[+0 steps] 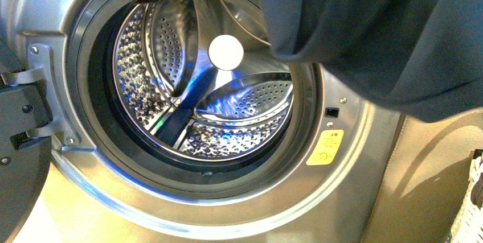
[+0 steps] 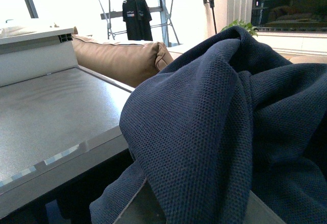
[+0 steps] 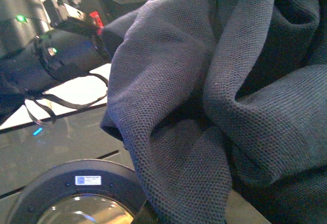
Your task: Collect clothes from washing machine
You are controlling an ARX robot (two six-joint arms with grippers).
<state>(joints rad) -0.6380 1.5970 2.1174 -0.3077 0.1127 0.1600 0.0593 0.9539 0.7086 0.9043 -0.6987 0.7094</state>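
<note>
Dangling clothes [image 1: 364, 32], open washing machine [image 1: 348, 163]

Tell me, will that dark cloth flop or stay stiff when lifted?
Probably floppy: the clothes hang in soft folds. Likely light, since the knit looks thin. Its textured weave seems grippy, not slippery.

The washing machine [image 1: 353, 157] is silver-grey metal, smooth with a soft shine. Inside its porthole, the drum [image 1: 165, 83] is very shiny steel, bumpy and full of little holes. Around the porthole runs a black rubber rim [image 1: 98, 112], dull and smooth. Just beside the porthole is a smooth yellow sticker [image 1: 324, 147]. Across the porthole's upper edge hangs the dark garment [image 1: 370, 27], made of matt cloth. Up close, its knit looks rough with tiny bumps. The door [image 3: 51, 183] has shiny glass in a dark, smooth frame.
</note>
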